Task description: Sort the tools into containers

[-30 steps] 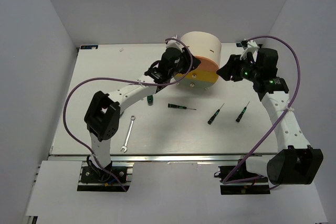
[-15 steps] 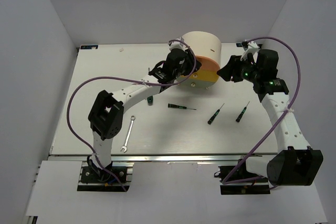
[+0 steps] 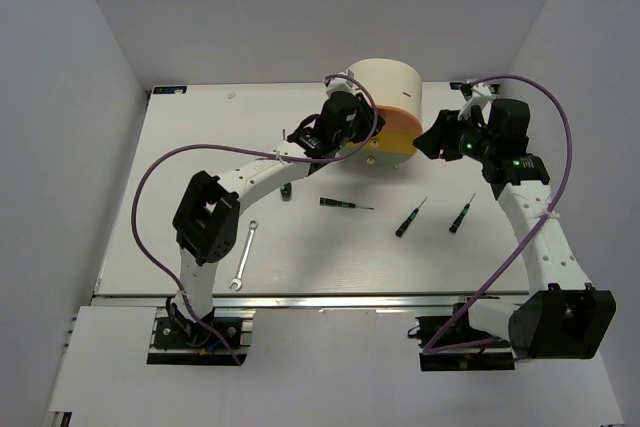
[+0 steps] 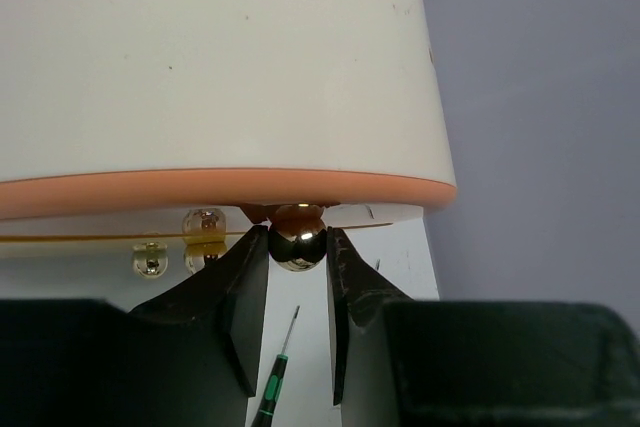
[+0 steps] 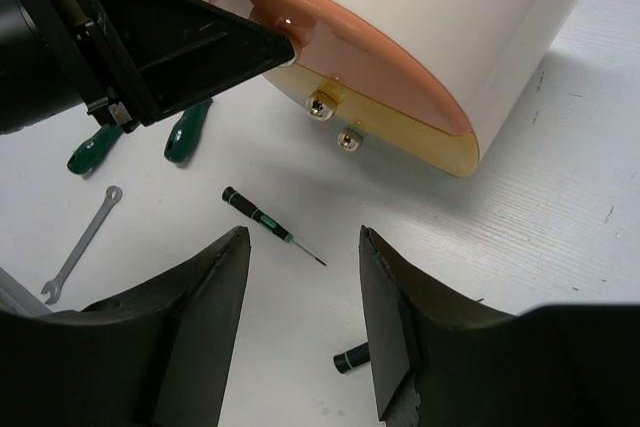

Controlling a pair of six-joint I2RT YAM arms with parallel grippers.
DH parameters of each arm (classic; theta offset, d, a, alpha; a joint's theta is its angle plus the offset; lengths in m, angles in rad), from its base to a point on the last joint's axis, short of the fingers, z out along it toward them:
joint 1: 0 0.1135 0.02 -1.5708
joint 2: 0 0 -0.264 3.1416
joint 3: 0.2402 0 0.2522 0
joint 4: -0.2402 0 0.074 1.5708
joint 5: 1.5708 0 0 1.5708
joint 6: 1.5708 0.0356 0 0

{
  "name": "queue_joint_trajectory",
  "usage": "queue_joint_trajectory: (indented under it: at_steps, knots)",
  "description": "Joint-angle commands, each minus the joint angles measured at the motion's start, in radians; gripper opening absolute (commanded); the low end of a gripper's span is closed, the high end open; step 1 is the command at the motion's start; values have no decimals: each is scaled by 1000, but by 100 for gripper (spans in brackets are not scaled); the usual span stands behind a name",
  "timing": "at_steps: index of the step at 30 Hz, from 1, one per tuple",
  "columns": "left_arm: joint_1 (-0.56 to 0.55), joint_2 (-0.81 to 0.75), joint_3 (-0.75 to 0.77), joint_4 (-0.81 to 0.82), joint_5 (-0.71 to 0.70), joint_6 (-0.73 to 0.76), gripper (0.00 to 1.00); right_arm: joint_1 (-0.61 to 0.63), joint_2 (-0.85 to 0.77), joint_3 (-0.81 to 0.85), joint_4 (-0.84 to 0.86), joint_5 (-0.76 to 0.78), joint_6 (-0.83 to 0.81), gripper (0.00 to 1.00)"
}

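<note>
The cabinet stands at the middle of the worktop's far edge. From overhead the left gripper holds the knob of its orange drawer. The left wrist view shows the jaws narrowed onto the knob, a pad touching each side. The right gripper hangs by the cabinet's right flank, jaws wide and empty. Its camera shows two green-handled screwdrivers side by side (overhead, the left arm hides most of them). The wrench lies toward the near left corner.
</note>
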Motion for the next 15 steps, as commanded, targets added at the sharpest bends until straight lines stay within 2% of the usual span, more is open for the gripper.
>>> queue_joint_trajectory:
  at_steps: [1,9,15]
  knots:
    - [-10,-27,14,1,-11,8,18,-6,-32,-8,43,-1,12,53]
    - [-41,-194,-161,14,-8,42,10,-6,-51,-33,41,2,10,53]
    - [-62,-332,-344,37,30,24,10,-6,-55,-51,35,8,9,54]
